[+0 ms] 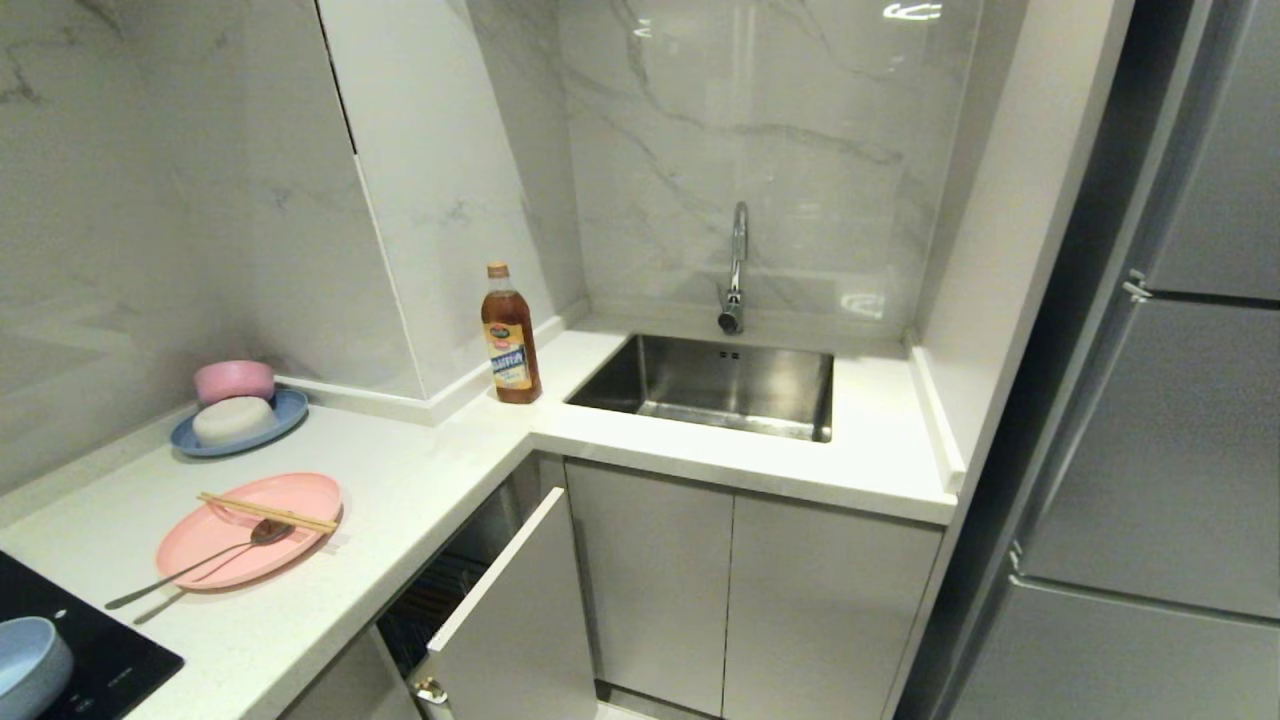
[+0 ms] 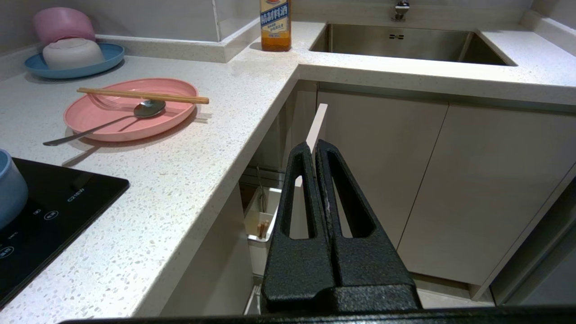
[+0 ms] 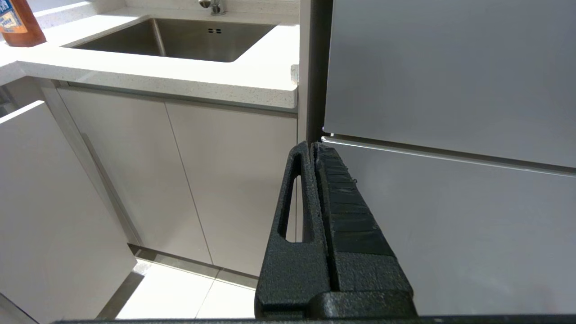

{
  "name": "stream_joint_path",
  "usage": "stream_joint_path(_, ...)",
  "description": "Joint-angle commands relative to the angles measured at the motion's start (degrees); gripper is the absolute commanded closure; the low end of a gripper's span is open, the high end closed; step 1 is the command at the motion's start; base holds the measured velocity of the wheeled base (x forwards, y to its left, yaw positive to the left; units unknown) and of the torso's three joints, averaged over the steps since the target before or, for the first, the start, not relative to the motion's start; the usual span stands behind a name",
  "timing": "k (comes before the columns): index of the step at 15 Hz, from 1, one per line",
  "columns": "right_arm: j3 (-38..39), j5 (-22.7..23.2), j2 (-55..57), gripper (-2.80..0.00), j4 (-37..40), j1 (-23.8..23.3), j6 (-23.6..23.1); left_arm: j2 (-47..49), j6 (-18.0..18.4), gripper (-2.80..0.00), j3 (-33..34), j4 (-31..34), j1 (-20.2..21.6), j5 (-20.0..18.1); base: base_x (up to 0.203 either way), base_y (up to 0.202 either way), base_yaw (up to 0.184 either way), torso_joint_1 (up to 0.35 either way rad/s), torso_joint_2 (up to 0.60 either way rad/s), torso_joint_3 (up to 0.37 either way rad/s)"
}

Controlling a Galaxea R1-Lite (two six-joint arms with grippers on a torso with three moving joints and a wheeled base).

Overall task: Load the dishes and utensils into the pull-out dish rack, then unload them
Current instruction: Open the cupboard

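An L-shaped white stone counter [image 1: 420, 490] fills the head view under marble walls, with a steel sink [image 1: 715, 385] at centre. At lower left the pink plate [image 1: 250, 528] carries chopsticks [image 1: 266, 512] and a spoon [image 1: 200, 562]; the light-blue bowl [image 1: 30, 665] stands on the hob. The pull-out dish rack [image 1: 500, 610] stands partly open at bottom centre.

Left wrist view: the left gripper [image 2: 313, 148] is clenched, empty, before the rack's white utensil cup [image 2: 261, 220], which holds wooden sticks.

Right wrist view: the right gripper [image 3: 312, 148] is clenched, empty, beside the grey fridge [image 3: 450, 135].

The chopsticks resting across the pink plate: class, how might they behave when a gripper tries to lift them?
The chopsticks look thin and stiff, probably light. Bridging the pink plate rim to rim, they may roll or slide off if nudged. Being two loose sticks, they could split apart.
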Motion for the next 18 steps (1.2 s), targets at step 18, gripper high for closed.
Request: stream_joint_path(18,0.17,0.01,0.05,0.00,0.02,0.00,0.00,-0.11,-0.02,0.00,0.09,-0.01,0.01,0.01,0.000,0.000,0.000,0.000,0.00,0.000)
